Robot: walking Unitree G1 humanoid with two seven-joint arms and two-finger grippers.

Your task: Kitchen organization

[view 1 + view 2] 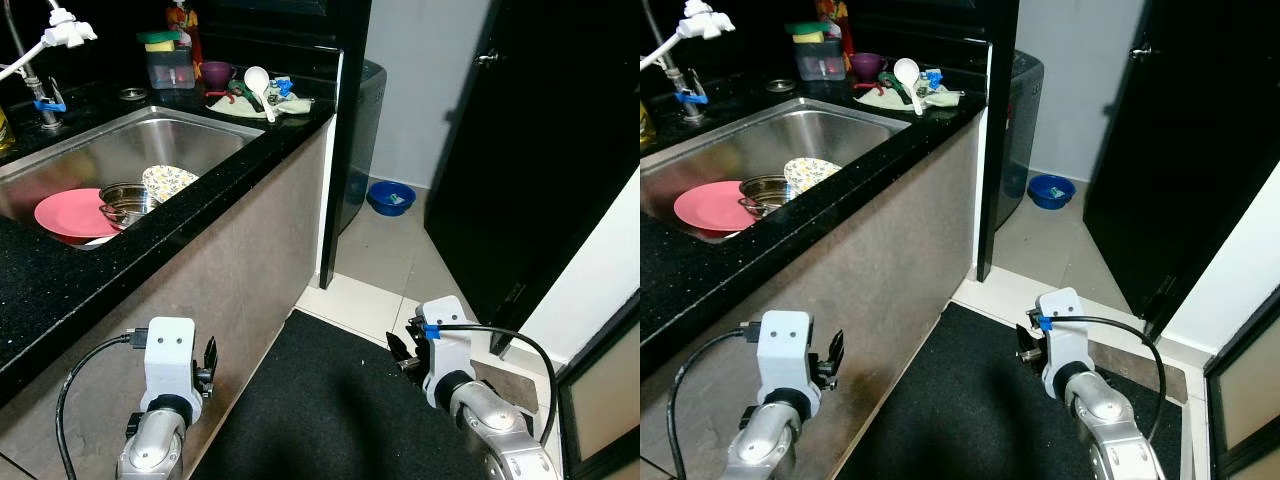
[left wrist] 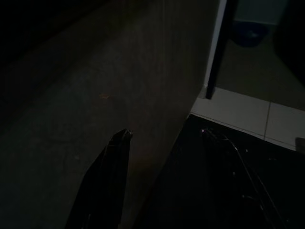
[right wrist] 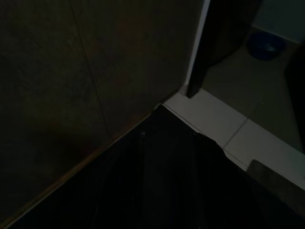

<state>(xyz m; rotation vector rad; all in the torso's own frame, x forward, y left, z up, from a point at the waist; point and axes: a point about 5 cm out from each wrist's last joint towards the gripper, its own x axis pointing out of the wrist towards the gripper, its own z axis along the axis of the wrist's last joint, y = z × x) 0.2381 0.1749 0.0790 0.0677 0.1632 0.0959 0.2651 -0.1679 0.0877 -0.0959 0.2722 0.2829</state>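
Black stone surface [image 1: 60,285] runs along your left, its steel sink [image 1: 150,140] holding a pink plate [image 1: 68,213], a small steel pot [image 1: 128,203] and a patterned bowl [image 1: 170,181]; a white ladle [image 1: 260,85] and purple cup [image 1: 216,72] sit at the far corner. Your left gripper [image 1: 208,362] hangs low beside the cabinet front, fingers apart in the dim wrist view (right gripper [image 1: 402,352] over the dark mat [image 1: 330,410]: cannot tell). Raising the left arm from here risks scraping the surface's overhanging edge; turning right could clip the dark door [image 1: 540,150].
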